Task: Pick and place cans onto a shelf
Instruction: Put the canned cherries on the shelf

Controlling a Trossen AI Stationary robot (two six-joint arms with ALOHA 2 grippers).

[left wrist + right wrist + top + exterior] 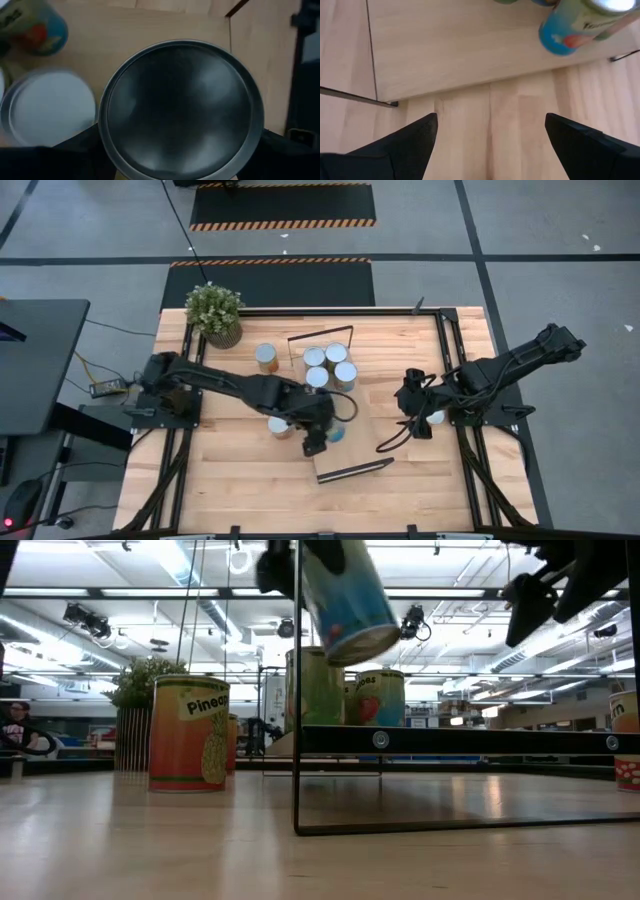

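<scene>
The shelf (365, 420) is a light-wood board with black wire ends, lying mid-table. Several cans (330, 365) stand on its far part, and they also show in the low view (380, 697). My left gripper (325, 432) is over the shelf's near part, shut on a blue-labelled can (345, 600). A can (280, 426) stands on the table just left of it, and another can (266, 358) stands farther back. My right gripper (490, 145) is open and empty above the table, right of the shelf. A can (436, 417) stands beside it. My left gripper pinches the blue can between its two fingers, one on each side of the round wall just behind the rim (102, 137). The can's round metal end (180, 107) faces the wrist camera. The can is lifted clear above the shelf board and tilted.
A potted green plant (215, 312) stands at the table's far left corner. A pineapple-label can (188, 733) stands on the table left of the shelf. The shelf's black wire end frame (296, 740) stands upright at the near end. Bare wood lies toward the near edge.
</scene>
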